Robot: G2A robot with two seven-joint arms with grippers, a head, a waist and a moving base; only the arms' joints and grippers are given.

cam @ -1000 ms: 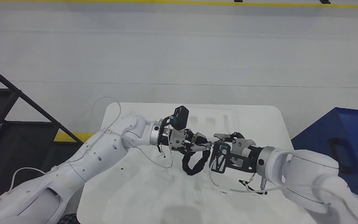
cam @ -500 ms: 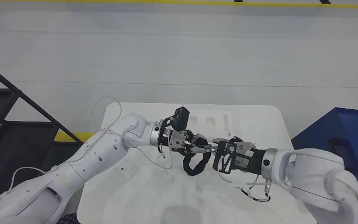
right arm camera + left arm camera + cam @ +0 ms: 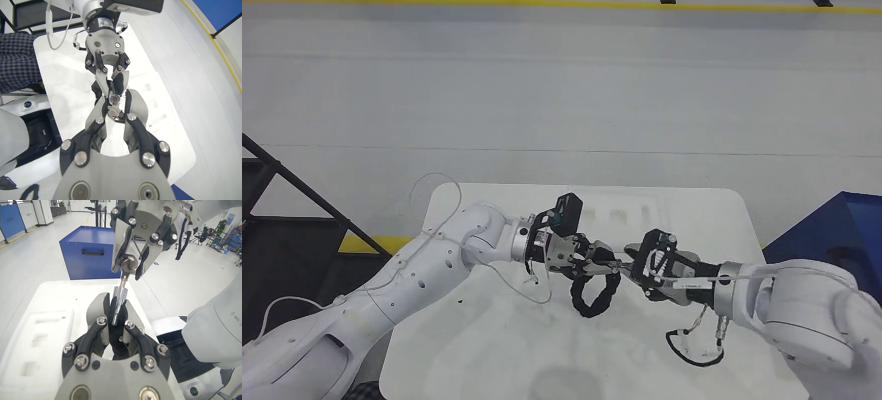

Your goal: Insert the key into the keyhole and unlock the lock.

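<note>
The left gripper (image 3: 117,306) is closed on the lock (image 3: 120,294). Its fingers clamp the black body, and the shiny metal cylinder sticks out past the fingertips toward the other arm. The lock is held up off the counter (image 3: 56,291), over about its middle, with its black loop (image 3: 592,295) hanging below the gripper.

The right gripper (image 3: 127,273) faces the left one head-on, close to it. Its fingers sit on either side of the head of the key (image 3: 129,265) and pinch it by its edges. The blade of the key runs straight into the end of the cylinder. In the right wrist view its tip is in the keyhole (image 3: 114,98), with part of the blade outside. The two grippers do not touch; the key spans the gap between them.

A white foam tray (image 3: 28,336) with rectangular recesses lies on the counter near the far edge. A blue cabinet (image 3: 90,262) with a black handle stands on the floor beyond the right edge of the counter.
</note>
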